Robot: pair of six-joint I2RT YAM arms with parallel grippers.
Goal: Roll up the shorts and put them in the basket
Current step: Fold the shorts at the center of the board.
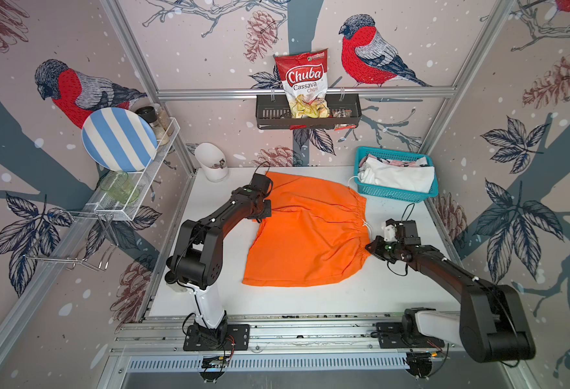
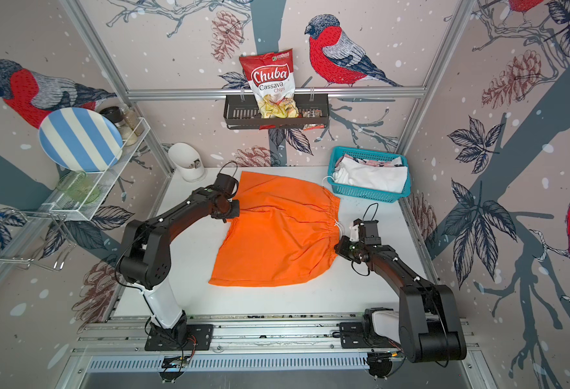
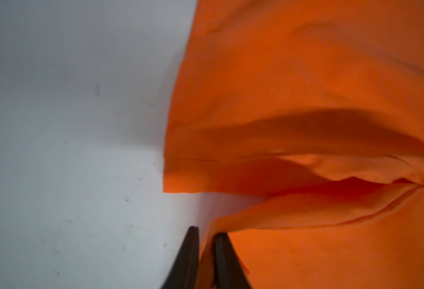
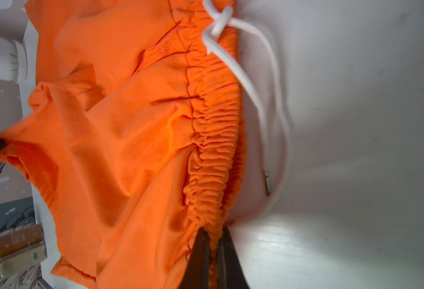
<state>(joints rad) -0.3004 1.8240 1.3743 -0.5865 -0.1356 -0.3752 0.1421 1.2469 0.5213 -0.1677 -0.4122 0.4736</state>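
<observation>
Robot cell, seen from above: nearest the camera, the black right arm (image 1: 445, 266) and the black-and-white left arm (image 1: 209, 229) are being shown angled in over a white counter (image 1: 344, 296) from their mounts on the front rail.

A pair of bright orange cloth shorts (image 1: 310, 235) is being shown spread across the middle of the counter. The gathered waistband is being presented toward the right arm and the leg openings toward the left arm. The near end of that waistband is being pinched by the right gripper (image 4: 213, 237), its jaws being pressed tight on the bunched fabric. The white drawstring (image 4: 233, 65) is being shown trailing loose on the counter just beside the waistband.

Farther in, a leg hem is being gripped by the left gripper (image 3: 207, 231), its jaws being held narrow with the orange edge caught between them. The cloth around them is being held raised off the counter.

Beyond the orange pair, at the far right corner, plain white cloth shorts (image 1: 401, 176) and a pink cloth with a navy-and-white print (image 1: 408, 162) are being shown bunched in a teal plastic basket (image 1: 394, 195). A white cup (image 1: 211, 165) is being shown at the far left corner.

On the back wall, a red-and-white bag of cassava chips (image 1: 305, 80) is being held upright in a black metal shelf (image 1: 270, 114).
</observation>
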